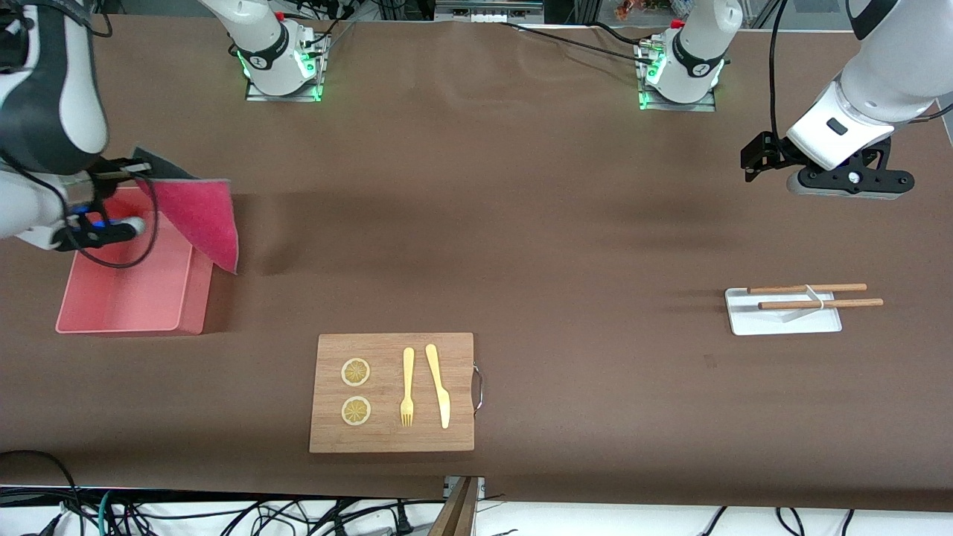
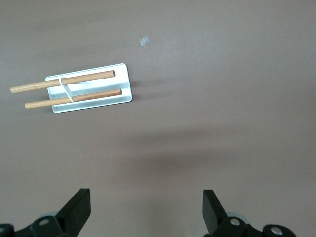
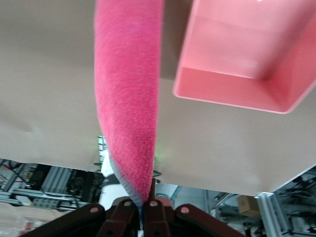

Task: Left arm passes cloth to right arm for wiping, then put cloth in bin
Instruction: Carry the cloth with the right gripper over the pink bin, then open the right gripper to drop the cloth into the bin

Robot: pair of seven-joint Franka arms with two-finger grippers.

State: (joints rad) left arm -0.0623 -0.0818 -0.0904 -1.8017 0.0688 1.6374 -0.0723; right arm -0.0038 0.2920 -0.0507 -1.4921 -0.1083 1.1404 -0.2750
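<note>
- The table (image 1: pixel 521 223) gives plenty of bare brown surface through the middle, so there's wide open room for any swing toward the centre; the crowding is all at the right arm's end.
- The bin (image 1: pixel 123 294) sits at that end, open top, straight walls, with its rim right under the action; the wall toward the table's middle is the edge to watch.
- The cutting board (image 1: pixel 392 392) with fork, knife and lemon slices lies nearer the front camera, well apart from the bin, so no threat there.
- The cloth (image 1: pixel 199 217) hangs magenta face out, and here's the worry: much of it drapes past the bin's wall, over bare table rather than over the tub. Let go now and I'd judge it lands straddling the rim or slides outside (the drape is one-sided).
- The right gripper (image 1: pixel 119 175) is clenched on the cloth's dark upper corner, up over the bin's edge; it likely needs to shift further over the tub first.
- The left gripper (image 2: pixel 145 212) waits with jaws spread and nothing in them, over bare table near the white tray (image 1: pixel 782 316) with chopsticks (image 1: pixel 811 295).
</note>
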